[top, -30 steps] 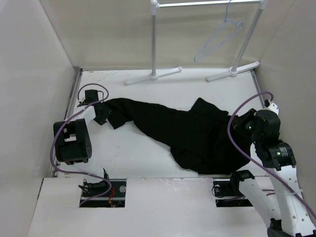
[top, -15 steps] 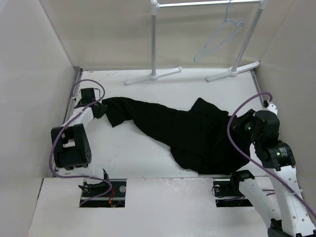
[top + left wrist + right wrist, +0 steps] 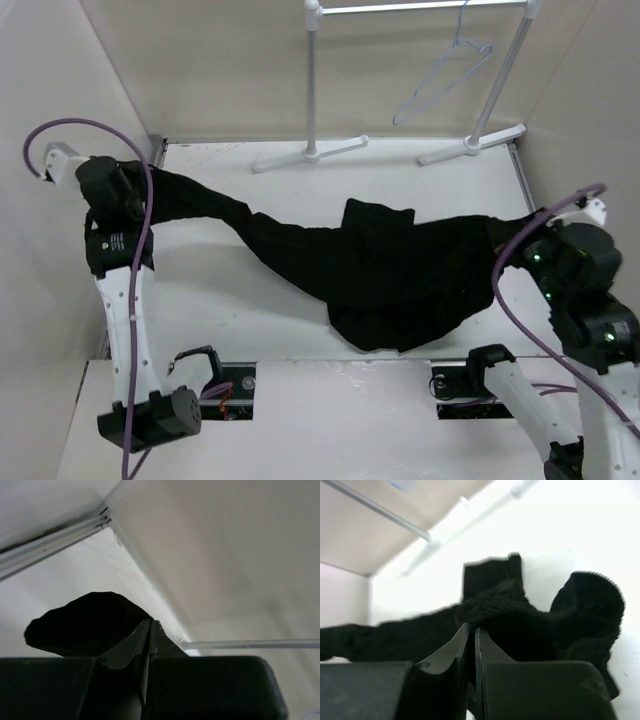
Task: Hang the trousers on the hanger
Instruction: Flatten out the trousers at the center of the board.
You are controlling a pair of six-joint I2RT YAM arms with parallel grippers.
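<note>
Trousers [image 3: 370, 270] are held stretched left to right above the white table [image 3: 230, 300], long axis nearly side to side, with the left end a bit farther back than the right. The narrow leg end points to the far-left corner. The wider bulk sits centre to right, with a folded lump in the middle that sags toward the near edge.

My left gripper [image 3: 145, 188] is at the far-left corner by the wall, jaws fully closed on the narrow end. In the left wrist view the fingertips [image 3: 150, 626] meet with no gap, and a flap of black fabric [image 3: 85, 625] sticks out just past them.

My right gripper [image 3: 512, 240] is at the right side of the table, jaws pinched almost together on the other end. In the right wrist view the tips [image 3: 471, 628] clamp a ribbed, bunched fold [image 3: 520, 620], and the rest of the cloth trails off to the left. I can't tell if that is the waistband or a cuff.

The cloth runs between both grippers, one end in each.

The hanger [image 3: 440, 85] hangs by its hook from the top bar of the white rail stand [image 3: 312, 100] at the far right. It is tilted, with its triangle pointing down-left, and it is well apart from the trousers and not touching them.
</note>
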